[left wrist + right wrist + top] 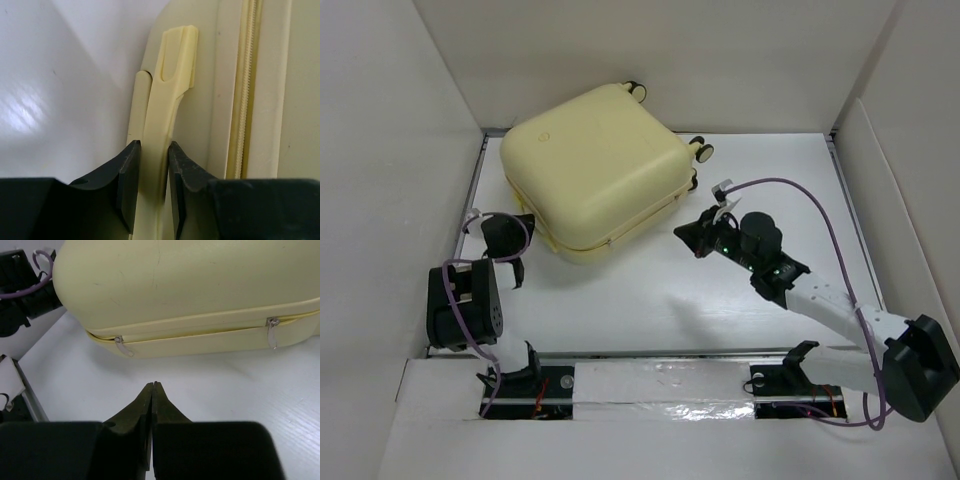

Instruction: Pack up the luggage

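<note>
Pale-yellow hard-shell suitcase [595,170] with rounded corners lies shut on the white table [650,300], far and left of centre. Its slim yellow side handle [167,90] is clenched in the left gripper [153,150] — the right gripper [152,387], fingers pressed together and empty, hovers near the zip seam [200,332].

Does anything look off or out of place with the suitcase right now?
Nothing damaged or spilled. The suitcase lies shut but askew to the table, held by its handle in the left end effector. Its zipper pulls sit apart along the seam.
</note>
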